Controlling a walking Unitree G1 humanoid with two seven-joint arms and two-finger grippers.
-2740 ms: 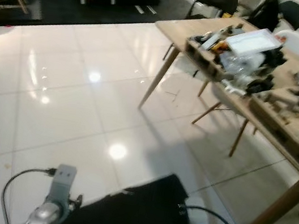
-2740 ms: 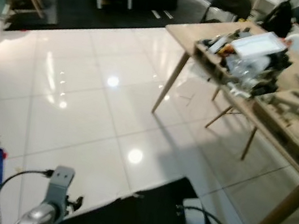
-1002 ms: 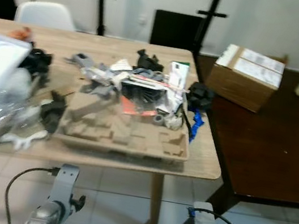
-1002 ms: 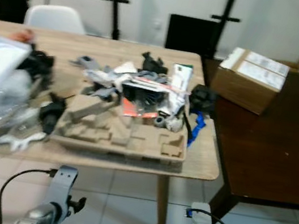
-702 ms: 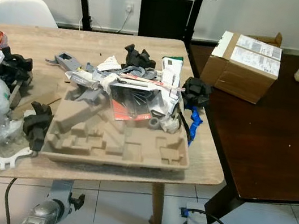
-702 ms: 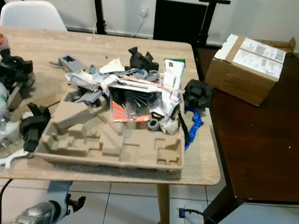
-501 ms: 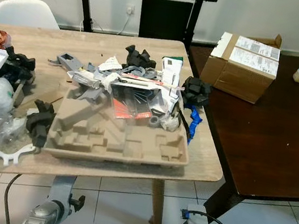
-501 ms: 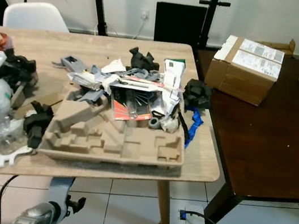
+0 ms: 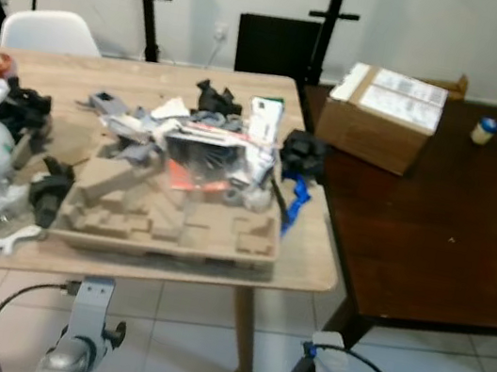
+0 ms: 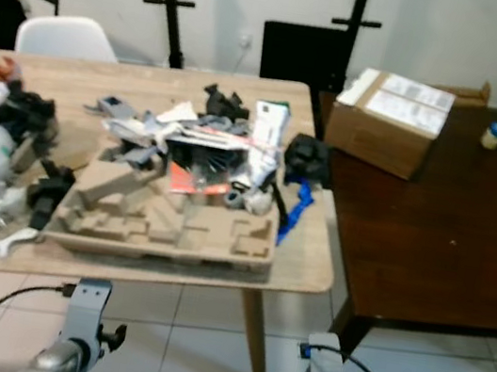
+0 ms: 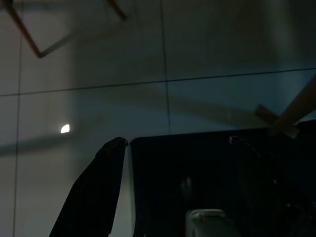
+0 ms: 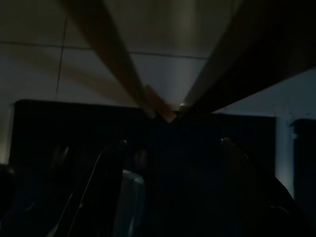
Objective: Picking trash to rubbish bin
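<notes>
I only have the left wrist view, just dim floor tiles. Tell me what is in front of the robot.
Observer: A light wooden table stands ahead, cluttered with scraps around a moulded cardboard tray.
Operator: Give me what lies to its right.
Observer: A dark brown table stands beside it, bearing a cardboard box.
Operator: Name anything small there.
Observer: A little blue-capped bottle stands to the right of the box.

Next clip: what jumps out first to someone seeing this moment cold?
The heap of clutter piled on the light wooden table, spilling over a moulded cardboard tray at its near edge. To the right, a cardboard box sits on a dark table.
</notes>
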